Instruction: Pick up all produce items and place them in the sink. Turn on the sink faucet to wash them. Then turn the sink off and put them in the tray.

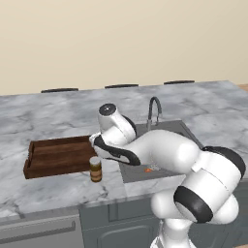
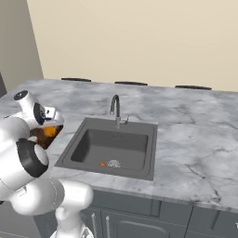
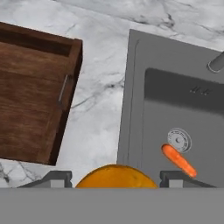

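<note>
Counter (image 1: 43,111): grey marble, carrying everything below.
Sink (image 2: 93,144): dark basin beside the tray, faucet (image 2: 115,109) arched at its back rim.
Tray (image 3: 30,100): brown wood, just left of the sink.
Gripper (image 3: 116,177): clamped around the orange fruit (image 3: 116,177), held above the counter strip between tray and sink.
Carrot (image 3: 178,160): lying in the sink, touching the drain (image 3: 179,140).
Jar (image 1: 96,169): upright by the tray's front corner.

Even flat rendered light, faint shadows, slightly soft detail
</note>
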Available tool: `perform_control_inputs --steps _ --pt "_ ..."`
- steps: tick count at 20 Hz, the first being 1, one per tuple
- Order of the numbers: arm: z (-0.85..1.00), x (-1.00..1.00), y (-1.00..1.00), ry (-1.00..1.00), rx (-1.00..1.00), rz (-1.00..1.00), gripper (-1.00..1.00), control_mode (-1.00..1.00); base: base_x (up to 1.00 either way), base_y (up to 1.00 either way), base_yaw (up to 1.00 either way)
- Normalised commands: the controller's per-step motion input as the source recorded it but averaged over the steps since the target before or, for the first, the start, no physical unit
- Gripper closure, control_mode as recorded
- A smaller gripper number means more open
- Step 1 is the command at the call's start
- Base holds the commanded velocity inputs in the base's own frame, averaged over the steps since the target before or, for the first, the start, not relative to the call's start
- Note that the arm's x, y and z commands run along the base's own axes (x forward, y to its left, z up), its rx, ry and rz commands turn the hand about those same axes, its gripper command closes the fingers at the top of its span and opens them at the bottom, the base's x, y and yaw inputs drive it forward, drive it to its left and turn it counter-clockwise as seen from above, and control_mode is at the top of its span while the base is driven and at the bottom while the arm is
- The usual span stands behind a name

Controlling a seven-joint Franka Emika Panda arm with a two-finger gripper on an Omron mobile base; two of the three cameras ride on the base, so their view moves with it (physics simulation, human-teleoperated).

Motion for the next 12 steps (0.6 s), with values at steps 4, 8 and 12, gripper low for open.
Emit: perform_control_inputs --steps 4,8,12 --pt "0.04 0.32 0.57 0.1 -0.01 0.12 1.0 -1.0 0.0 0.0 0.0" --pt "0.0 0.31 0.57 0.08 -0.01 0.11 1.0 -1.0 0.0 0.0 0.0" --pt "0.0 0.26 0.55 0.09 -0.01 0.12 1.0 -1.0 0.0 0.0 0.0"
